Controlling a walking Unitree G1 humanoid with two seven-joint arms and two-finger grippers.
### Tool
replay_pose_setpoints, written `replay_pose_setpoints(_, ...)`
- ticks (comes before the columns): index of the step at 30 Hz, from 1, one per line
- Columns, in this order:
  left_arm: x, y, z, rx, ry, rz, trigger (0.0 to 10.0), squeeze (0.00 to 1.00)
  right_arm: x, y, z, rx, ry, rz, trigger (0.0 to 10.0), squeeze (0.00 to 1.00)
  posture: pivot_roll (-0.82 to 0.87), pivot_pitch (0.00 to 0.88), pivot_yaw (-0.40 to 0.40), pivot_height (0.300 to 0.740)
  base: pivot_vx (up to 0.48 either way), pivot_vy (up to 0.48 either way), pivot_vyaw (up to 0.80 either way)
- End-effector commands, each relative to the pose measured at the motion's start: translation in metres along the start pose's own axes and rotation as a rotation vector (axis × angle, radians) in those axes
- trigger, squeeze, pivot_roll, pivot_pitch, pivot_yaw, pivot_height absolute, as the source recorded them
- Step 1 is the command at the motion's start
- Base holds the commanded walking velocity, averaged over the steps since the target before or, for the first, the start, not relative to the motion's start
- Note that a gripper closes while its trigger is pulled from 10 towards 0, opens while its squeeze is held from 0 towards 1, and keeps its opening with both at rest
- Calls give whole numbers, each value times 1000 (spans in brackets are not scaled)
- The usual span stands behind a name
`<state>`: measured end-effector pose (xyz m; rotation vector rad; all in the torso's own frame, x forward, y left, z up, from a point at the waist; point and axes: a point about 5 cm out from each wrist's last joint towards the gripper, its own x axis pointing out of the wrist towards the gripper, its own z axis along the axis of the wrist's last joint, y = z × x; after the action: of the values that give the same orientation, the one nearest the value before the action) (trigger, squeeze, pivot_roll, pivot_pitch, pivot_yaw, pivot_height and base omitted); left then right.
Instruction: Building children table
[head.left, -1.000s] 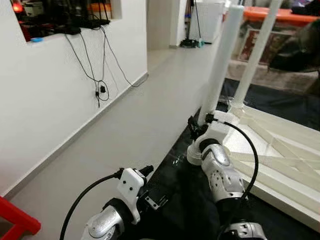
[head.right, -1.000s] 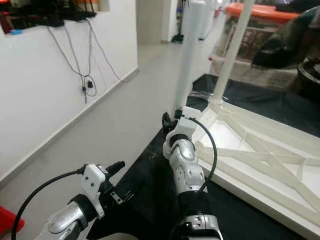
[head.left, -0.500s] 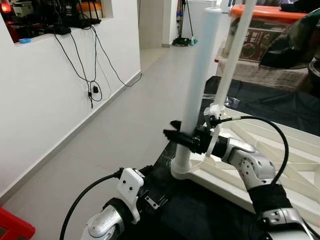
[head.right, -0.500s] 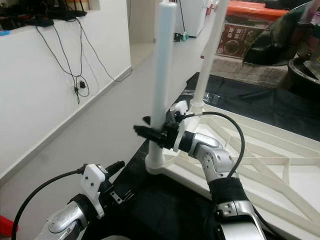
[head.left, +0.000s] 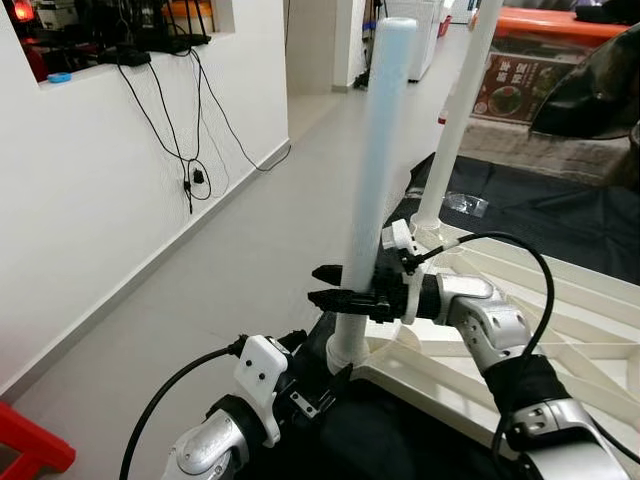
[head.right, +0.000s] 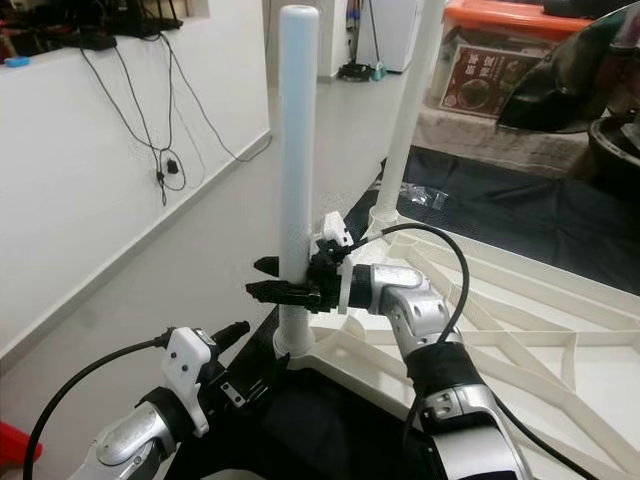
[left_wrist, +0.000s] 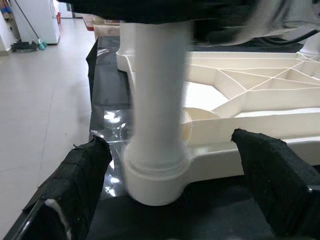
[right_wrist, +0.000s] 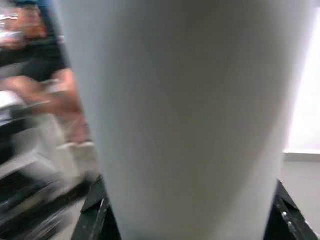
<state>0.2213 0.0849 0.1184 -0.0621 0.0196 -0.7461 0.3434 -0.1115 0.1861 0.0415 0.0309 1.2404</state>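
- My right gripper (head.left: 330, 287) is clamped round the near white table leg (head.left: 378, 150), low on its shaft; the leg stands upright in the near left corner socket of the upturned white tabletop (head.left: 560, 330)
- My left gripper (left_wrist: 170, 180) is spread wide, near the leg's base; a second leg (head.left: 462, 100) stands farther off

A white table leg (right_wrist: 190, 115) stood close against the camera, black fingertips (right_wrist: 97, 215) flanking it, background blurred.

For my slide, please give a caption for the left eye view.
Right hand grips the upright white plastic table leg seated in the upturned white tabletop.
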Motion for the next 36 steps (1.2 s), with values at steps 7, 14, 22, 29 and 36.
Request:
replay_pose_setpoints(7, -2, 1, -2, 6, 14, 1, 10000, 0, -28, -51, -15, 74, -41, -1054, 0, 0, 60, 42, -9, 740, 0, 0, 0)
replay_pose_setpoints(14, -2, 1, -3, 7, 16, 1, 10000, 0, -65, -31, -34, 167, -34, -1610, 0, 0, 62, 37, -14, 740, 0, 0, 0)
replay_pose_setpoints(22, -2, 0, -3, 6, 17, -1, 10000, 0, -54, -8, -37, 246, -74, -1745, 4549, 0, 58, 32, -12, 740, 0, 0, 0)
replay_pose_setpoints(29, -2, 2, -4, 9, 22, -7, 10000, 0, -7, -16, -18, 229, -256, -1304, 10000, 1000, 99, 16, -7, 740, 0, 0, 0)
replay_pose_setpoints(36, -2, 2, -4, 6, 22, -3, 10000, 0, 9, 15, -12, 157, -173, -450, 10000, 0, 96, 10, -13, 740, 0, 0, 0)
